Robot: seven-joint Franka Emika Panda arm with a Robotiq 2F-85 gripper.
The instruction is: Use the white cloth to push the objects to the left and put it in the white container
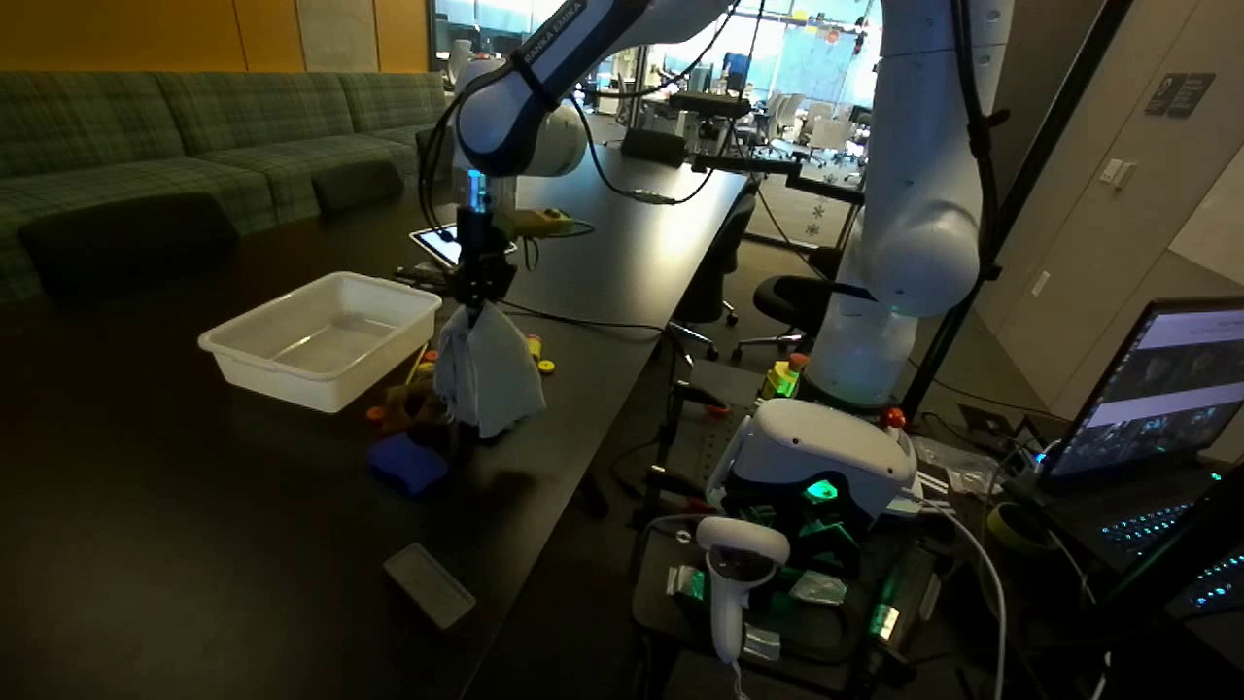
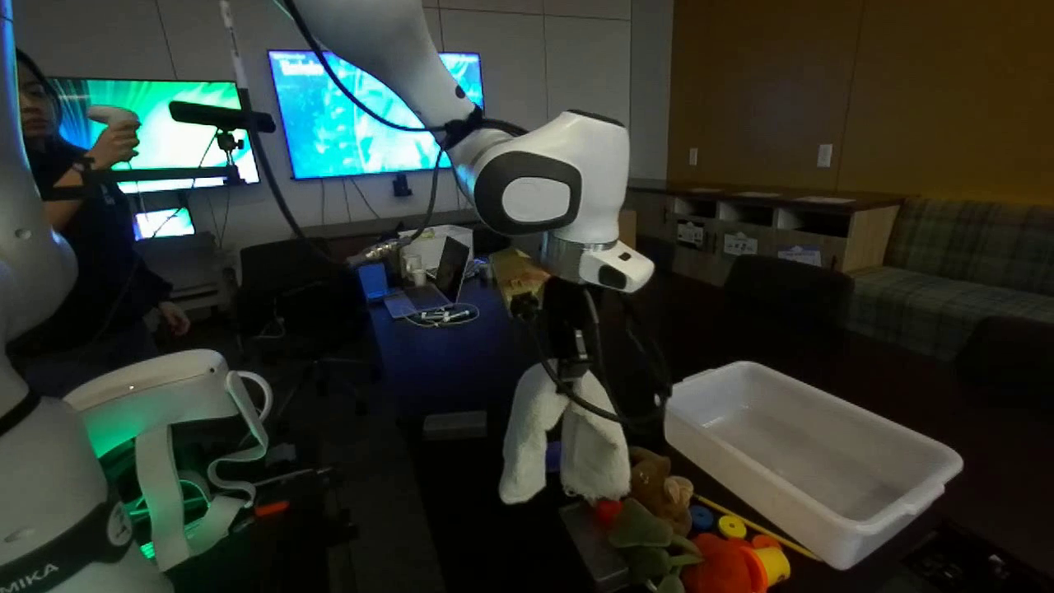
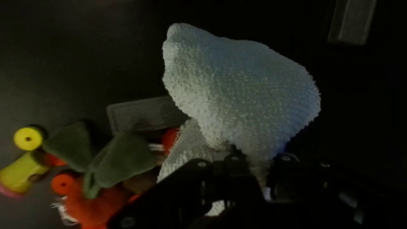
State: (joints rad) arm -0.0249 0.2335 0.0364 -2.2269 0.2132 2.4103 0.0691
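Observation:
My gripper [image 3: 260, 173] is shut on the white cloth [image 3: 241, 82], which hangs down from the fingers in folds. The gripper also shows in both exterior views [image 1: 473, 306] [image 2: 576, 366], with the cloth [image 1: 491, 374] [image 2: 597, 445] beneath it. I cannot tell if the cloth's lower edge touches the table. The white container [image 1: 262, 365] stands beside the cloth with no objects visible inside; its wall shows in an exterior view [image 2: 725, 449]. Between them lie a brown plush [image 2: 655, 482], a green plush [image 2: 642, 527], an orange plush [image 2: 712, 568] and yellow toy pieces [image 3: 28, 138].
A blue block [image 1: 408, 464] lies near the cloth. A grey box [image 1: 430, 586] lies farther along the dark table, near its edge. Another grey flat box [image 3: 144, 114] lies beside the green plush. A yellow stick [image 2: 762, 531] lies along the container's side. A tablet [image 1: 442, 245] lies behind the gripper.

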